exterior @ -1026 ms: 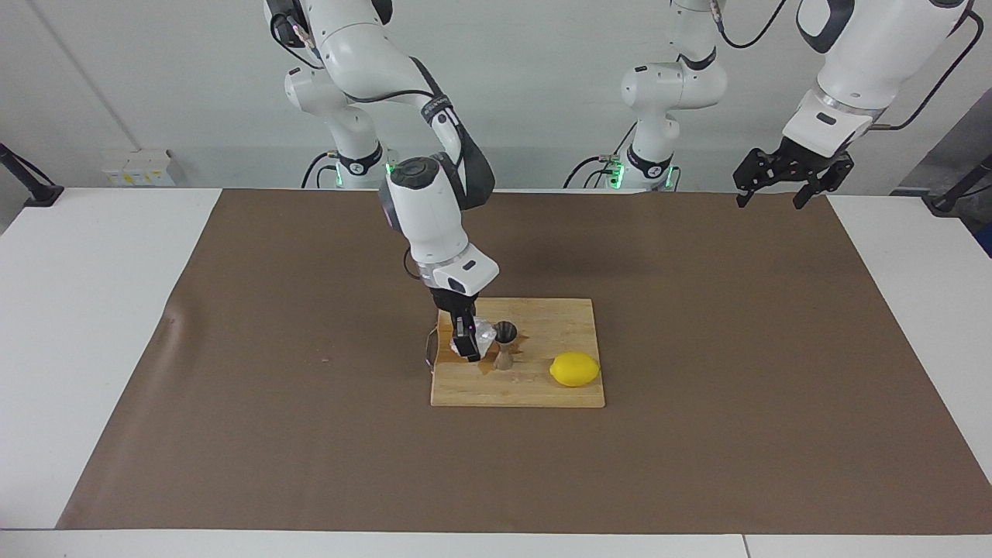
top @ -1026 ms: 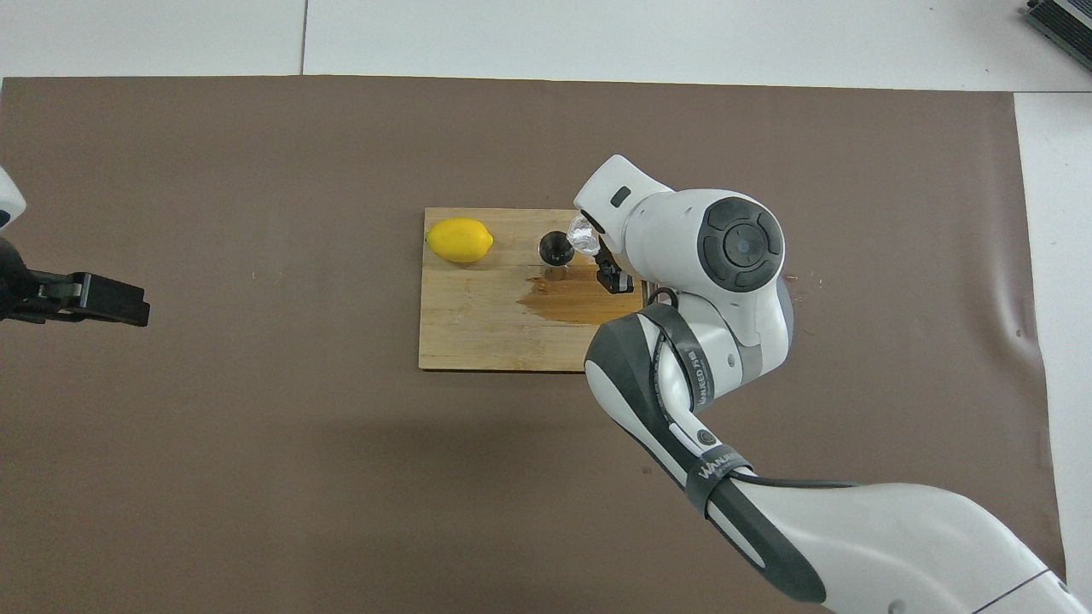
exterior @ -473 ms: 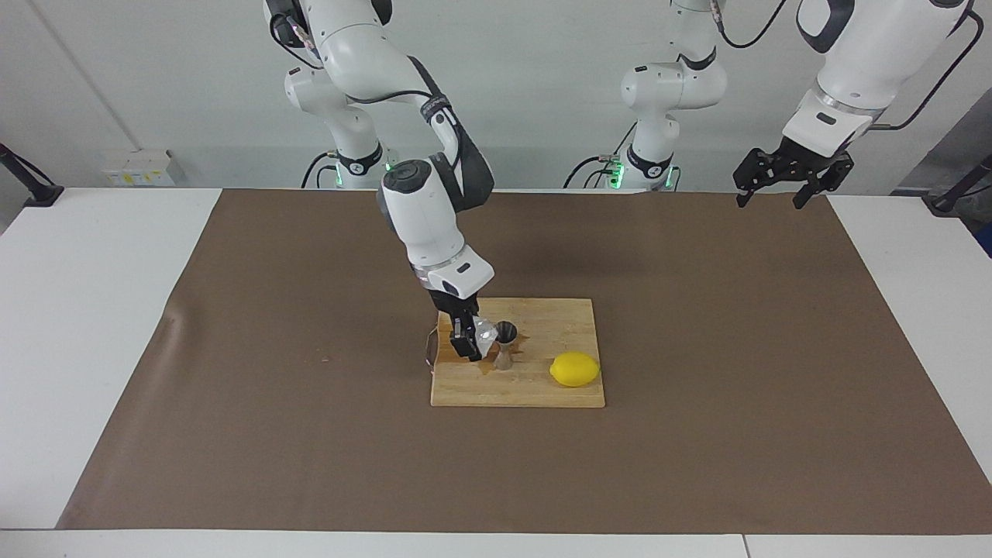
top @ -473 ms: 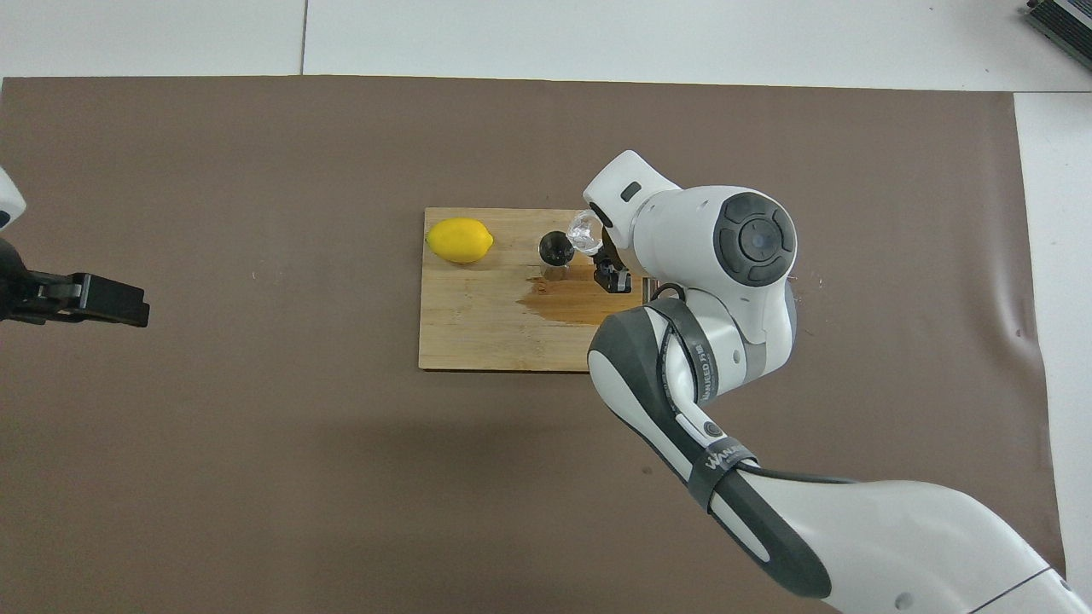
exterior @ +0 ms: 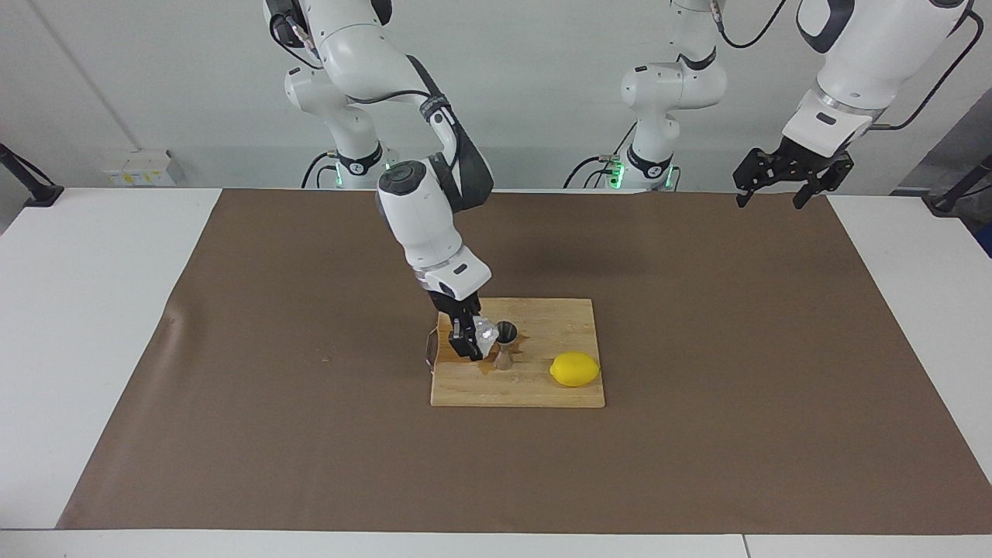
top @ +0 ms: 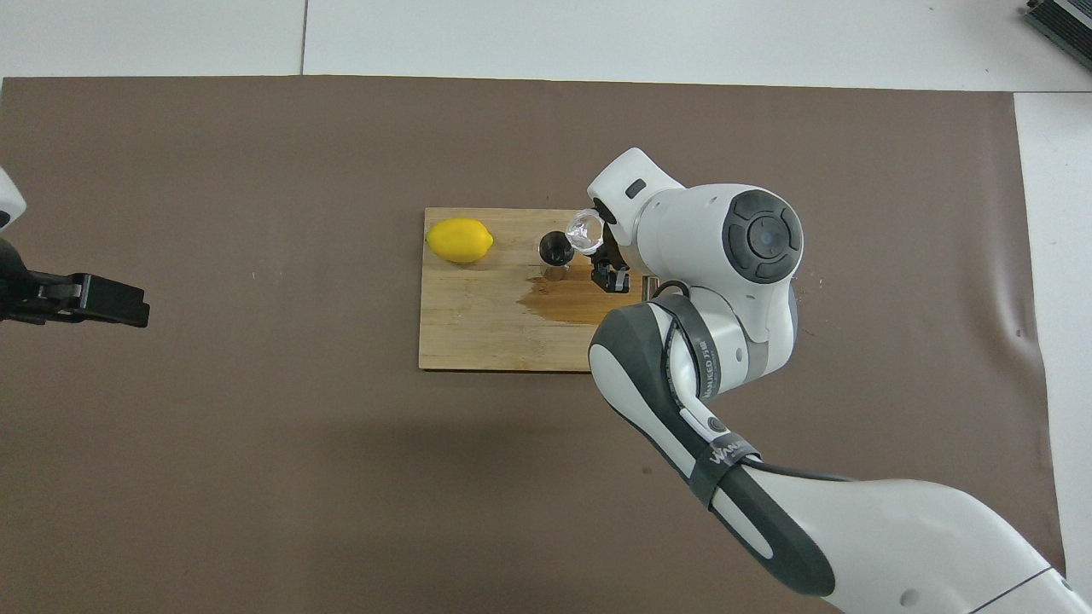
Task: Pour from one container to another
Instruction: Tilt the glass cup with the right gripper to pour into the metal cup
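your right claw (exterior: 470, 341) is clenched on the glass cup (exterior: 485, 333), holding it tipped just above the cutting board (exterior: 542, 391), right beside the jigger (exterior: 504, 345) with its mouth leaning toward the jigger's open top. left claw (exterior: 783, 180) is released, holding nothing, parked up over the left arm's end of the bench (exterior: 101, 310), just waiting.

what i'd worry about, biggest first: there's already a dark wet patch (top: 572, 298) on the board, spread from the foot of the jigger toward the robots. looks to me like some liquid has missed the target. the jigger's mouth is tiny, so if the cup's lip isn't lined up over it you'll just feed that puddle more. second, the jigger is tall on a narrow waist and the cup is practically touching it, so a small nudge from the claw could knock it over. the lemon (exterior: 575, 369) sits on the same board toward the left arm's end, apart from all this, not a factor.

the cup itself: small, squat, clear with a bumpy whitish sparkle, smaller than the lemon. can't tell how much is left inside.
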